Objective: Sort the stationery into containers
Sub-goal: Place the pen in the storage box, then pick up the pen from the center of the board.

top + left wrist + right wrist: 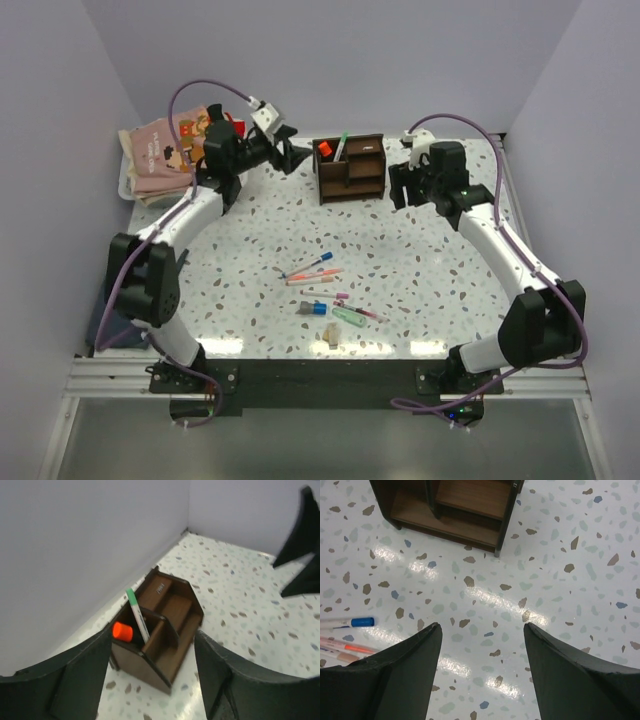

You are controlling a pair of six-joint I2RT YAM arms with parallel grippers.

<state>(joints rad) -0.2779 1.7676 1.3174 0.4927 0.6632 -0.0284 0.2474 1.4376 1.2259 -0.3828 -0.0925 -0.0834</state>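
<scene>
speckled white table [420,260] carries everything, walls on three sides. left arm [190,215] reaches to the far left, right arm [495,235] to the far right. white tray [128,185] of folded clothes sits in the far left corner, behind the left arm

organizer [352,170] dark brown wood, at far centre near the back wall, between the two grippers, open boxes on top. also in the left wrist view [165,630] and the right wrist view [455,505], only its lower front in the latter

left gripper [288,150] hangs just left of the organizer, jaws wide, holding nothing [152,645]. right gripper [400,185] just right of the organizer, jaws wide, nothing between them, bare table below [482,627]

inside the organizer: orange highlighter [122,631] in a left rear box, green-capped pen [137,615] leaning upright just beside it, cannot tell if same box

loose stationery lies mid table, well apart from the organizer, nearer the arm bases: blue-capped pen [312,265] lies aslant, pink pen [315,279] just beside it, both at the left edge of the right wrist view. nearer the bases mint marker [350,317], a thin pink pen [358,310] touching or crossing it, a grey piece with blue end [312,308], and a small beige piece [331,335] closest to the near edge
</scene>
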